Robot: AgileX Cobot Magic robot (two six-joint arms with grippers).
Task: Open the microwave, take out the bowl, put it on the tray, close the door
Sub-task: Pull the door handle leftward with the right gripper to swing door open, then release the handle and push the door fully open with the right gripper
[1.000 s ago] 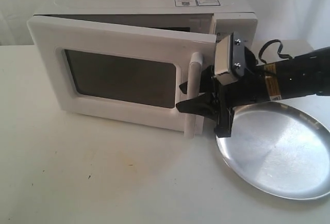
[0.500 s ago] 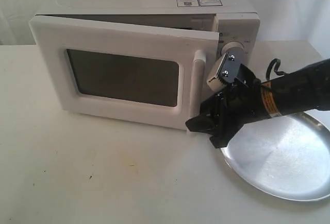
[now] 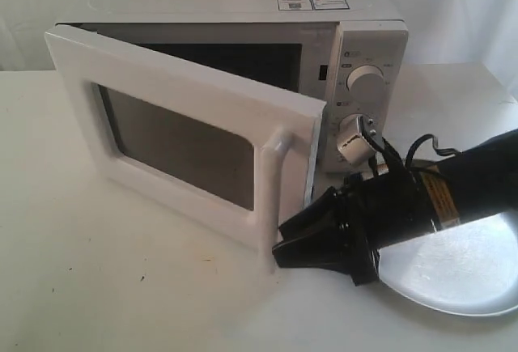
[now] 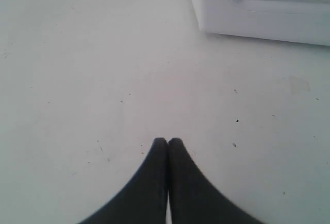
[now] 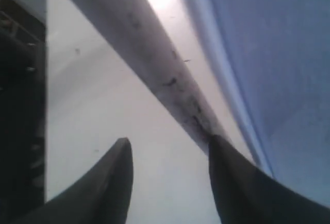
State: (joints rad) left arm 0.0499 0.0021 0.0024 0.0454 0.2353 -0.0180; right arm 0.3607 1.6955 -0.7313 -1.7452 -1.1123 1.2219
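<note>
1. The right gripper (image 3: 285,252) has its fingers spread and grips nothing. Its tips are at the foot of the handle (image 3: 273,194), and its arm lies low across the silver tray (image 3: 477,279).
2. The left gripper (image 4: 167,141) is pressed closed above the table (image 4: 77,80).
3. The door (image 3: 186,129) has swung wider than half a second ago.
4. The white microwave (image 3: 364,44) shows a dark cavity.

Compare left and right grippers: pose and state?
Left gripper: jaws shut on nothing, low over the table, apart from the door. Right gripper: jaws apart, at the door's free edge, beside the tray. Both have black tapered jaws.
</note>
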